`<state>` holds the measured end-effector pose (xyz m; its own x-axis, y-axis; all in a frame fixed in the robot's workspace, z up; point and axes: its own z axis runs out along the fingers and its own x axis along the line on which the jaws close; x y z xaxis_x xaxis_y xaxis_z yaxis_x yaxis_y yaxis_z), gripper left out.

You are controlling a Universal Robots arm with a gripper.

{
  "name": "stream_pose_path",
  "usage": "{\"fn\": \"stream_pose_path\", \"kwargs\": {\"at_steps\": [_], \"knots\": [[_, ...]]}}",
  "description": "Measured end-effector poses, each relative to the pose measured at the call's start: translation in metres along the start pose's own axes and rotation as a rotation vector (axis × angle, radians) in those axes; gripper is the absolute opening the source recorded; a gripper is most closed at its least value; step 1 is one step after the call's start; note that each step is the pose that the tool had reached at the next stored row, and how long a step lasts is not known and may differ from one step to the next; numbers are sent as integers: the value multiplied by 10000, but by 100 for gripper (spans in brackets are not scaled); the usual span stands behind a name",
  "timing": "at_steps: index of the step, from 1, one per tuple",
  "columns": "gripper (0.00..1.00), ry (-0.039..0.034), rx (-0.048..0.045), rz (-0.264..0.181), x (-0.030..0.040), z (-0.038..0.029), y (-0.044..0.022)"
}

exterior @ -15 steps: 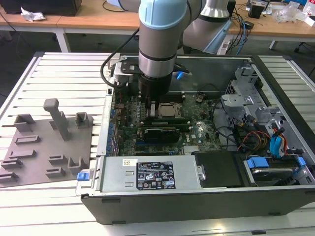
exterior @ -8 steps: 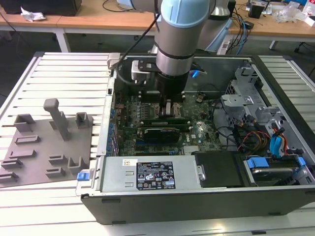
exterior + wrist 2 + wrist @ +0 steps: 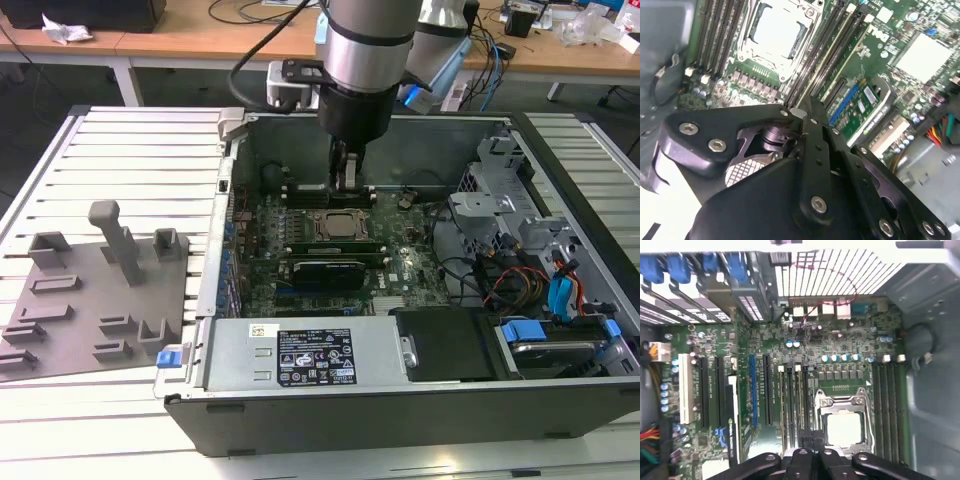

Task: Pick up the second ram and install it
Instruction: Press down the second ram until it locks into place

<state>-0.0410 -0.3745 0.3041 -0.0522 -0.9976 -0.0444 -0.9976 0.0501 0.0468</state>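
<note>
the slatted metal surface [image 3: 130, 150] carries an open computer case [image 3: 400, 400] and grey tray [image 3: 90, 300]; wooden desks [image 3: 180, 35] stand behind; the gripper [image 3: 347, 178] fingers are shut.

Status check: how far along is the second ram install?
Done: the gripper is already inside the open grey computer case, away from the grey plastic tray. In hand: it hangs close over the long black memory slots beside the silver processor socket; it carries no thin green ram stick. Left: a seated second stick cannot be confirmed.
</note>
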Motion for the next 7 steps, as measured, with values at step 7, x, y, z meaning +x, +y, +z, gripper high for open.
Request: {"fn": "stream_pose_path", "kwargs": {"at_steps": [7], "knots": [[11,-11,0,0,-1,-13,1]]}}
